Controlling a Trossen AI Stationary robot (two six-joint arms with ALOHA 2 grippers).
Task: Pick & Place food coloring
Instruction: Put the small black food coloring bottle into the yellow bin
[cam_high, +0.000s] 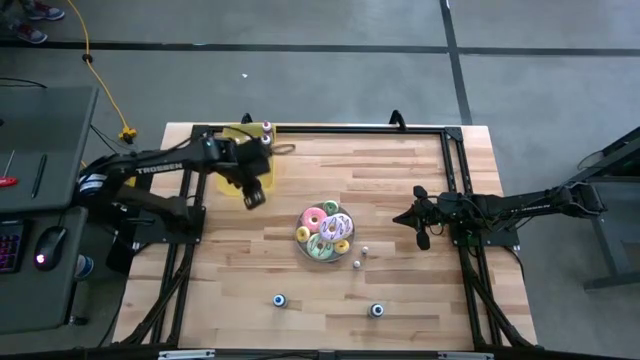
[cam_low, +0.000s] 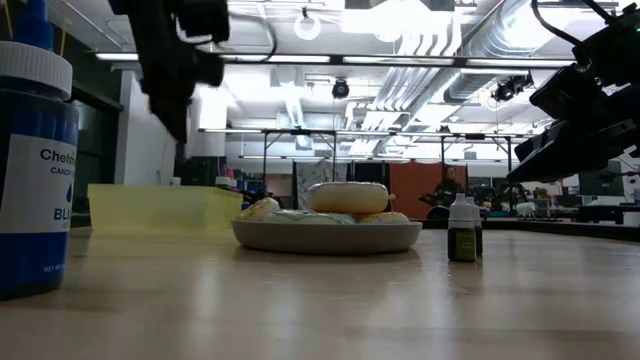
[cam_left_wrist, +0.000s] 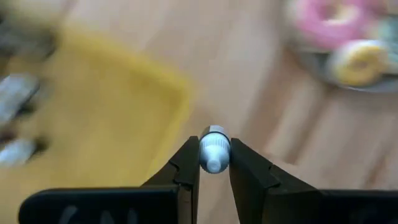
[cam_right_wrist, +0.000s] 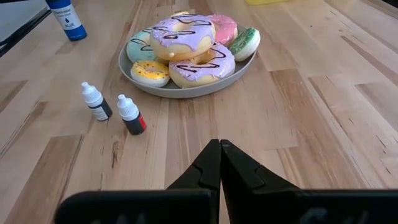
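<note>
The left pincer (cam_left_wrist: 214, 163) is pinching a small white-capped bottle (cam_left_wrist: 214, 152) of food colouring by its cap end, carried in the air just beside the near edge of the yellow tray (cam_high: 232, 178), on the side facing the plate (cam_high: 302, 240) of doughnuts. The step in hand looks like the carry to the tray, so the sound way is to bring the bottle over the tray's bare middle, lower it until it is close to the floor, and only then spread the fingers, since a bottle held this high on its neck could swing or bounce out. A few bottles already lie along the tray's far side, so the near part is the better spot. The tray wall is low but should be crossed with the bottle's bottom clear of it. Between tray and plate the tabletop (cam_high: 420, 310) is bare wood, giving room for the return. More bottles wait beyond the plate from the tray: two tiny ones (cam_right_wrist: 113, 110) just beside the plate, and two blue-capped ones (cam_high: 279, 300) nearer the tabletop's front edge. The right pincer (cam_right_wrist: 219, 148), pressed together and empty, waits well apart from the tray, on the plate's far side
</note>
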